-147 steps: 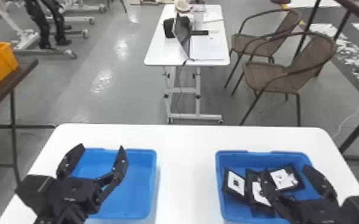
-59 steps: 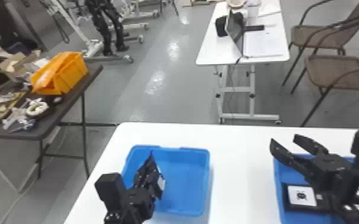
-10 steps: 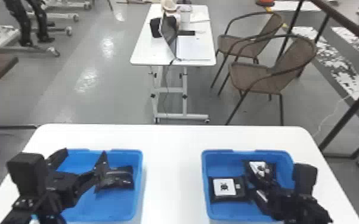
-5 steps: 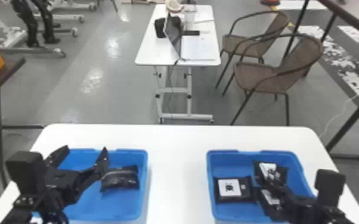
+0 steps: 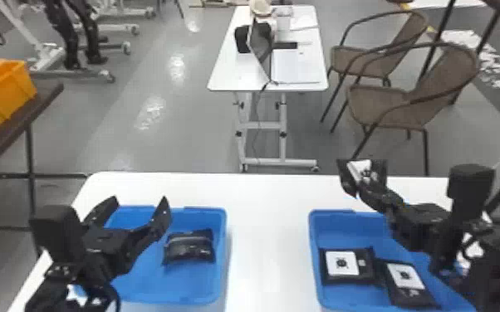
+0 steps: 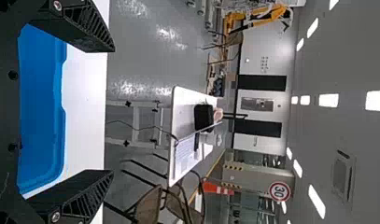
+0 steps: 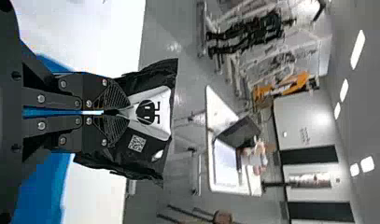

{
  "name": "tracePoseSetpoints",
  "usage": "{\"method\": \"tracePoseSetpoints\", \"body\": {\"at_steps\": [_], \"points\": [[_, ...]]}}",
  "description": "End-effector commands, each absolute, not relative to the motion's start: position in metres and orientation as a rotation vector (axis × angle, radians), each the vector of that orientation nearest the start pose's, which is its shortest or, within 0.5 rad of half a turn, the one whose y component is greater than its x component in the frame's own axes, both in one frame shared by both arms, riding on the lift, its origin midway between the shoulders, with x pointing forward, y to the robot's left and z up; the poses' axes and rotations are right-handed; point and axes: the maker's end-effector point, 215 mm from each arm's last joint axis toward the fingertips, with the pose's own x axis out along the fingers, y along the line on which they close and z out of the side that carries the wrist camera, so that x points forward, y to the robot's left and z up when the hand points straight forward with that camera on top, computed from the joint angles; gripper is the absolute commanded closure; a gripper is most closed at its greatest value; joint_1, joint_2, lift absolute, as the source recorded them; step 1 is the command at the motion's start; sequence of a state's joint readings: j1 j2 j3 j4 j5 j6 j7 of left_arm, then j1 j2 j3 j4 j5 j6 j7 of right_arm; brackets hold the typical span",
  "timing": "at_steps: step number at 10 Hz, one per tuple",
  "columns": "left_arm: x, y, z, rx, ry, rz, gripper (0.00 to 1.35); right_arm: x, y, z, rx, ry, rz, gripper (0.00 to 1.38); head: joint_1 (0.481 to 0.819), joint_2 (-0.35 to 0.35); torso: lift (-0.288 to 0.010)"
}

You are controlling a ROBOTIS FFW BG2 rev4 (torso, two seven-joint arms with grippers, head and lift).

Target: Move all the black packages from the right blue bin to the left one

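Black package [image 7: 150,77] pinched by a fold in our right fingers [image 7: 95,88], held high, likely to clear the right bin [image 5: 355,230] | our left fingers [image 5: 160,219] apart at the left bin [image 5: 145,286], probably waiting | one delivered package [image 5: 189,249] there

The left gripper [image 5: 140,199] has its flat black fingers [image 6: 78,193] wide apart. Between them shows a rectangular blue plastic bin [image 6: 40,116] on a smooth white tabletop [image 6: 85,102].

Head view forward, down; wrist views outward, sharing far table [image 5: 236,74].
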State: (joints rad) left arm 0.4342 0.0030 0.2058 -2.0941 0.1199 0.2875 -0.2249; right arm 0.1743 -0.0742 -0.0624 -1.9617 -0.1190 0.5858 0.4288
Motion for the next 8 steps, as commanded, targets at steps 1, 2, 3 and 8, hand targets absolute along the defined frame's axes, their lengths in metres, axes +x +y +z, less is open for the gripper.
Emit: {"method": "tracePoseSetpoints", "body": {"at_steps": [1,2,3,8], "points": [[0.465,0.281,-0.351,-0.141,0.158,-0.066,0.09,0.534,-0.119,-0.370,0.096,0.315,0.551,1.11,0.695,0.115,-0.039],[0.472,0.273,-0.343,-0.200,0.143,-0.084,0.09,0.542,-0.080,-0.364,0.092,0.294,0.642,1.11,0.695,0.155,-0.039],[0.477,0.266,-0.337,-0.260,0.134,-0.103,0.09,0.547,-0.049,-0.360,0.092,0.281,0.703,1.11,0.695,0.190,-0.039],[0.494,0.243,-0.318,-0.452,0.111,-0.166,0.09,0.545,0.063,-0.357,0.138,0.260,0.949,1.11,0.695,0.288,-0.039]]}}
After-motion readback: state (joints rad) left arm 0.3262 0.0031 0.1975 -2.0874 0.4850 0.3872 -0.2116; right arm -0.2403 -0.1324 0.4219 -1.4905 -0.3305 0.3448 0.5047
